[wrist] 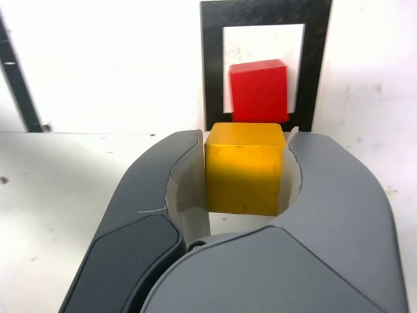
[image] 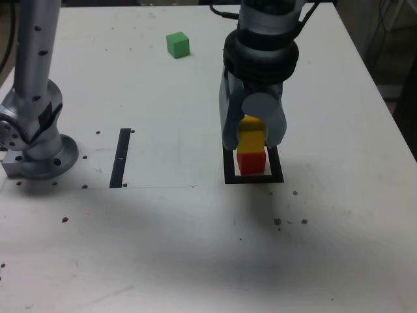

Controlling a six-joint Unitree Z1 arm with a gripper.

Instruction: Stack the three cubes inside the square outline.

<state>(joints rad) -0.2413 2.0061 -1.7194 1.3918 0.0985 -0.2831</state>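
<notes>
Fingers (wrist: 245, 171) clamped on yellow cube (wrist: 245, 168).

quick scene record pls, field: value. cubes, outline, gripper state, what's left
gripper: shut on the yellow cube, held just above the red cube
red cube: inside the square outline, on the pale centre
green cube: alone on the table, far side, exterior view's left of the arm
black strip: exterior view's left of the outline, nothing on it
stack so far: red only; yellow not released
left: place yellow, then green
</notes>
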